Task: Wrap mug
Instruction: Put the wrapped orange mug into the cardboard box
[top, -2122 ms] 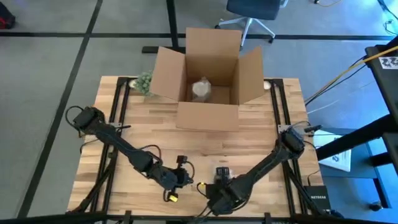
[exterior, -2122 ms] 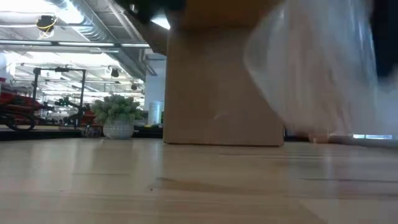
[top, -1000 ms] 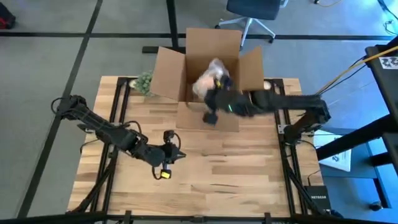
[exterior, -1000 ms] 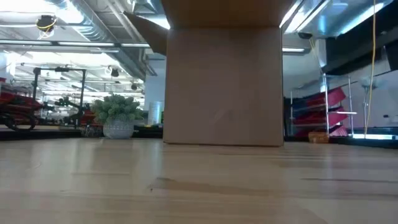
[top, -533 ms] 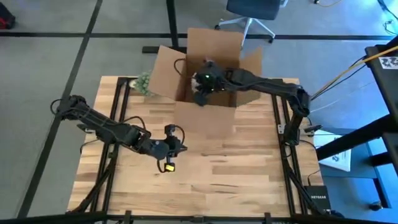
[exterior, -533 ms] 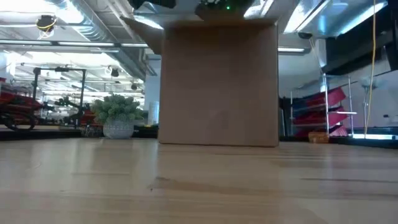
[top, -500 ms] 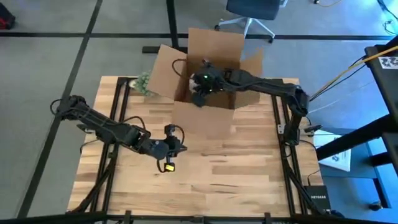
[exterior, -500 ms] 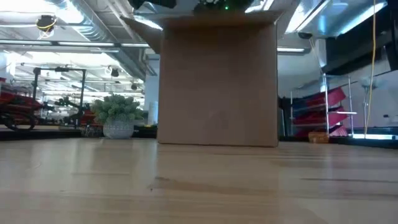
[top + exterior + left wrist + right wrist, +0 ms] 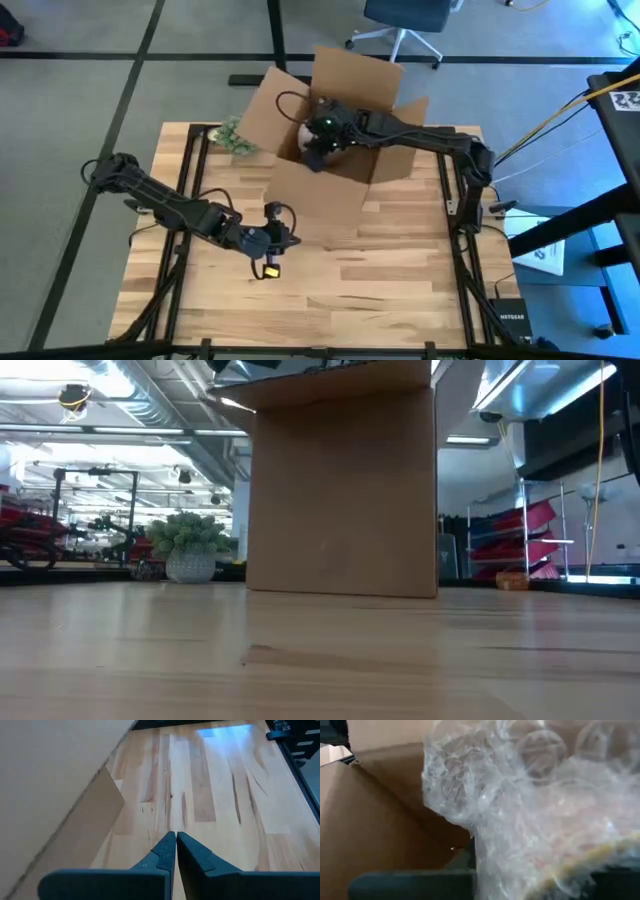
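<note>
1. High view: cardboard box [image 9: 335, 140] sits at the far middle of the wooden counter [image 9: 400, 270], flaps open, skewed at an angle to the counter edge.
2. Right arm reaches across into the open box; right end effector [image 9: 318, 135] is inside it, near the box's left wall.
3. Right wrist view: bubble-wrapped mug [image 9: 540, 815] fills most of the frame, right up against the dark fingers [image 9: 420, 882], brown box walls behind. Wrap hides the fingertips, so cannot tell if this end effector is gripping or has let go.
4. In the high view only a pale patch of wrap shows beside the right end effector, inside the box.
5. Left end effector [image 9: 285, 240] is low over the counter, just beside the box's near flap, not touching anything seen.
6. Left wrist view: its two fingers [image 9: 165, 852] are pressed together, closed on nothing, bare wood ahead, box flap at one side.
7. Low view: box front wall [image 9: 340, 490] blocks the middle; small potted plant [image 9: 190, 545] beside it at the counter's far edge.
8. Office chair [image 9: 405, 20] on the floor beyond the counter.
</note>
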Robot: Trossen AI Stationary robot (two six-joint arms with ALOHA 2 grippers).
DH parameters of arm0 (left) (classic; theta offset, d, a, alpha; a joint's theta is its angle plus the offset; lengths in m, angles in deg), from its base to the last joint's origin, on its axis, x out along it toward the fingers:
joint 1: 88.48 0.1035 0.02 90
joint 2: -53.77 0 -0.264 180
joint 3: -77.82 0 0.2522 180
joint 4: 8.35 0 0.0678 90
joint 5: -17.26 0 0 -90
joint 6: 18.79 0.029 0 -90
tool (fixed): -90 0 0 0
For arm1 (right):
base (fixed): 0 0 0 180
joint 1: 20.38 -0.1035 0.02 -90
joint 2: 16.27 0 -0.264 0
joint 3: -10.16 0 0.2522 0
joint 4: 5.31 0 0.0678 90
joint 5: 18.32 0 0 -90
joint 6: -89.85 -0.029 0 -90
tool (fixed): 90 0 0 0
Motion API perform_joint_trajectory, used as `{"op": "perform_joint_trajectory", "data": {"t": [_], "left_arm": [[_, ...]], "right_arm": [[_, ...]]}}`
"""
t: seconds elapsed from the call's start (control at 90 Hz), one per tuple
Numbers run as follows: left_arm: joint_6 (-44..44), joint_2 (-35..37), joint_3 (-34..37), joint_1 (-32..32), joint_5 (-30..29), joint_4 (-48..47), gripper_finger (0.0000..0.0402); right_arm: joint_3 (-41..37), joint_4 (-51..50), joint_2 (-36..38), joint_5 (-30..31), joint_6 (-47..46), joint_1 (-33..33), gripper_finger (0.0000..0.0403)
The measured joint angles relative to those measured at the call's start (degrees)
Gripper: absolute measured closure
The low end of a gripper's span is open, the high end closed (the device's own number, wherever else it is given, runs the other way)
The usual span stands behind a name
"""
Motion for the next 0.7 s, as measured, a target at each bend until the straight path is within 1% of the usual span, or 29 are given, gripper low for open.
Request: {"op": "perform_joint_trajectory", "data": {"t": [0.089,0.189,0.278,0.489,0.589,0.7], "left_arm": [[0.01,0.00,0.00,-0.02,0.00,0.04,0.0402],[0.02,0.00,0.00,0.00,0.00,0.03,0.0402],[0.03,0.00,0.00,-0.02,0.00,0.08,0.0402],[0.03,0.00,0.00,-0.01,0.00,0.17,0.0402],[0.03,0.00,0.00,0.00,0.01,0.19,0.0402],[0.03,0.00,0.00,0.00,0.85,0.23,0.0402]], "right_arm": [[-0.07,-0.98,1.10,0.78,-0.88,1.08,0.0381],[-0.04,-2.50,1.55,3.64,-1.78,2.74,0.0381],[-0.47,-3.83,0.90,3.95,-2.34,3.78,0.0377],[-4.30,-3.58,-2.27,1.63,-3.47,3.84,0.0367],[-5.90,-2.93,-3.65,2.39,-3.59,3.93,0.0342],[-6.82,-2.32,-4.44,2.69,-3.61,3.97,0.0291]]}}
